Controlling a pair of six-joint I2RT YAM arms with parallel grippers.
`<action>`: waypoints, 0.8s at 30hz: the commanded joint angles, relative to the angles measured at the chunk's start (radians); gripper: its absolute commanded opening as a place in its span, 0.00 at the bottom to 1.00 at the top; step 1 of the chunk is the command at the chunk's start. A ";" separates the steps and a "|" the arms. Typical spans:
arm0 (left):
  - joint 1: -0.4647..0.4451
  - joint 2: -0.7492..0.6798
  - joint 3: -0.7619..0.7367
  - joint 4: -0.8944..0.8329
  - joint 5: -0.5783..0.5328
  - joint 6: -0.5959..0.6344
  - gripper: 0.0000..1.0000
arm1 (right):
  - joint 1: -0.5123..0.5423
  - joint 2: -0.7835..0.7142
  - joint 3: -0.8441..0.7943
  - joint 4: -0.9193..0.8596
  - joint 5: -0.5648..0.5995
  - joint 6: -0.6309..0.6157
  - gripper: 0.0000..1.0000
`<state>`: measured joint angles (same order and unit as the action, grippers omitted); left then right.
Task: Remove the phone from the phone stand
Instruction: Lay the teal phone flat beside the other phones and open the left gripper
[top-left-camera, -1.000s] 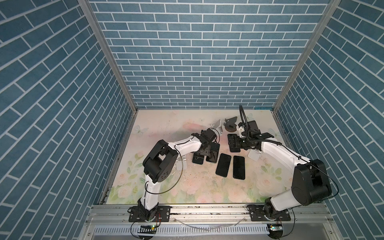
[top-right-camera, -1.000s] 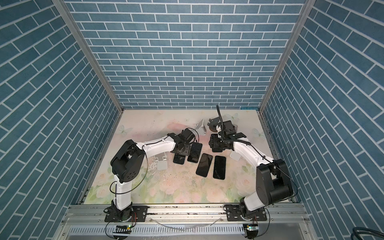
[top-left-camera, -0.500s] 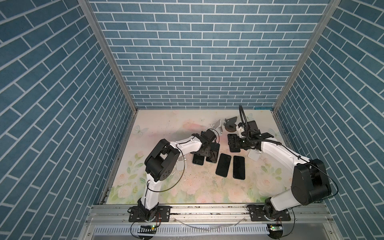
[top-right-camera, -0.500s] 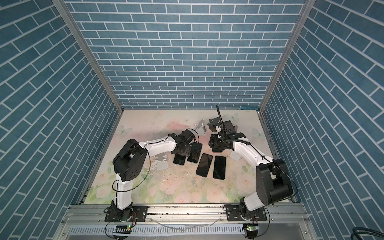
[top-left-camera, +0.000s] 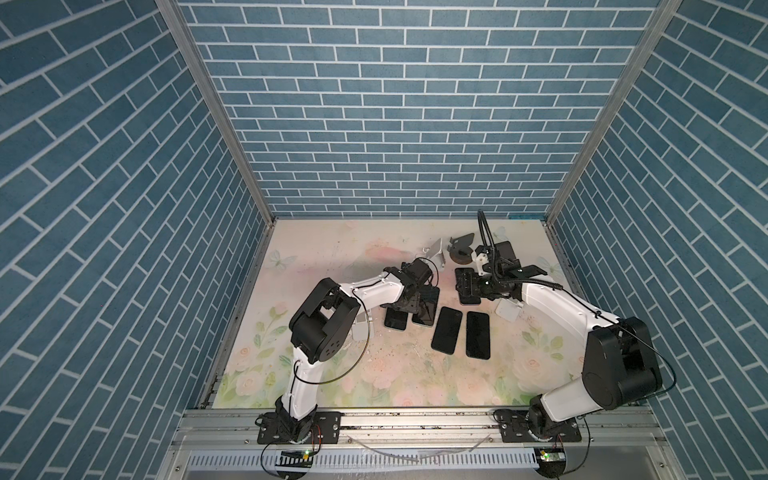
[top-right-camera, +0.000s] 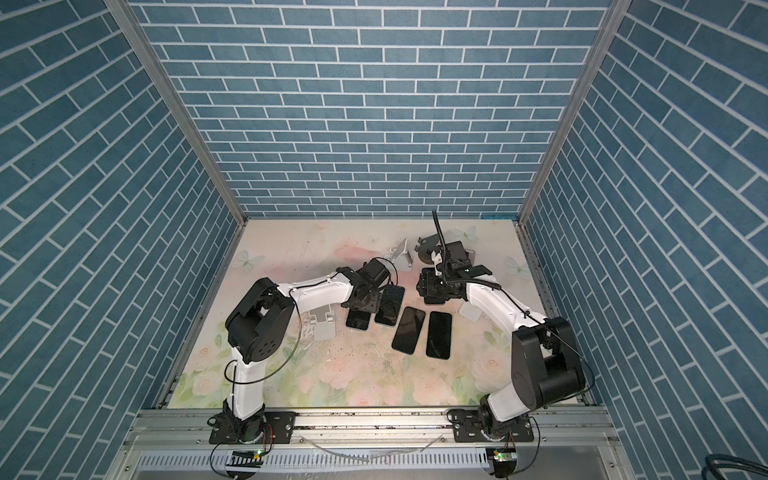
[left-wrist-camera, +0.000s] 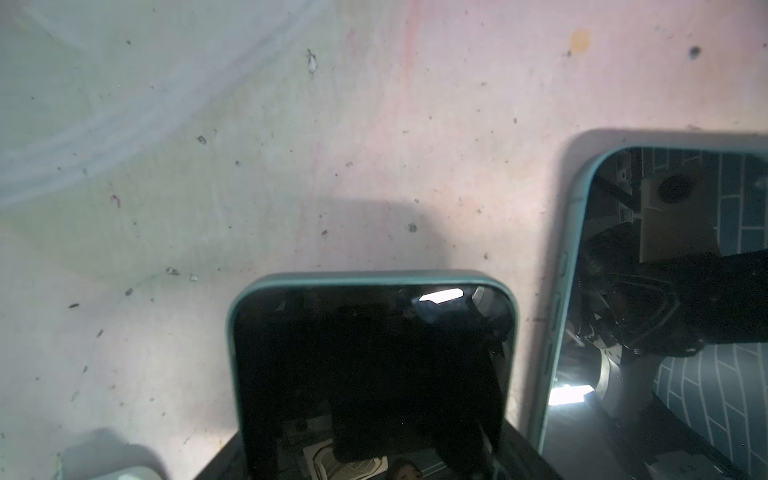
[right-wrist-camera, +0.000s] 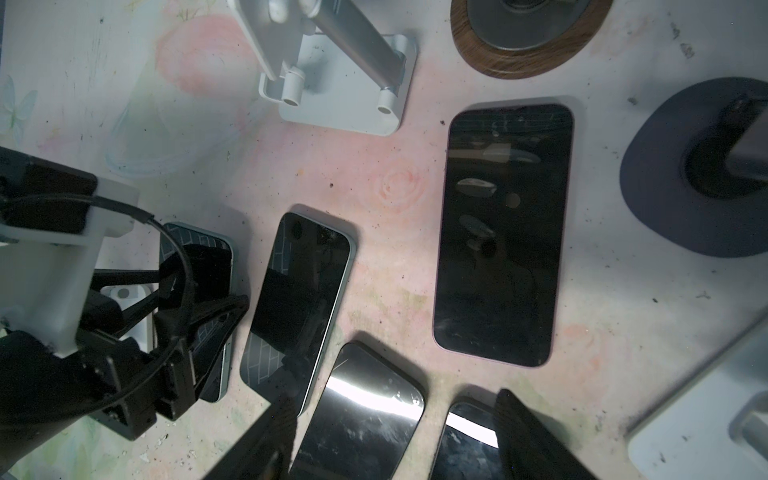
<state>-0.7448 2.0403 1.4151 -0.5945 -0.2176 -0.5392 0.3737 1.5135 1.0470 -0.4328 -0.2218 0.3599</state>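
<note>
Left gripper (top-left-camera: 402, 307) pinched phone (left-wrist-camera: 374, 365) at table (top-left-camera: 332, 249) middle, just beside second phone (left-wrist-camera: 665, 291); right gripper (right-wrist-camera: 395, 432) spread, empty. Judged best: settle flat, no overlap, then release

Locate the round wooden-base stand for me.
In both top views the round wooden-base stand sits far back, right of centre, just right of the white folding stand.

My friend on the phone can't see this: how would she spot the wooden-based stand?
Look to the back of the flowery table, right of the middle. It is the round stand between the white stand and the dark-based stand; only its base has a brown wood-grain rim.
</note>
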 joint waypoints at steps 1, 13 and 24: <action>0.005 -0.002 -0.009 -0.051 -0.043 -0.001 0.73 | -0.004 -0.005 0.017 0.011 -0.004 -0.005 0.76; 0.004 -0.035 -0.031 -0.044 -0.053 0.004 0.81 | -0.006 -0.038 -0.004 0.043 0.002 0.013 0.76; 0.005 -0.093 -0.044 -0.047 -0.086 0.009 0.90 | -0.007 -0.054 -0.002 0.045 0.020 0.013 0.76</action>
<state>-0.7444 1.9896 1.3857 -0.6144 -0.2741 -0.5381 0.3721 1.4902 1.0470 -0.3977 -0.2169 0.3618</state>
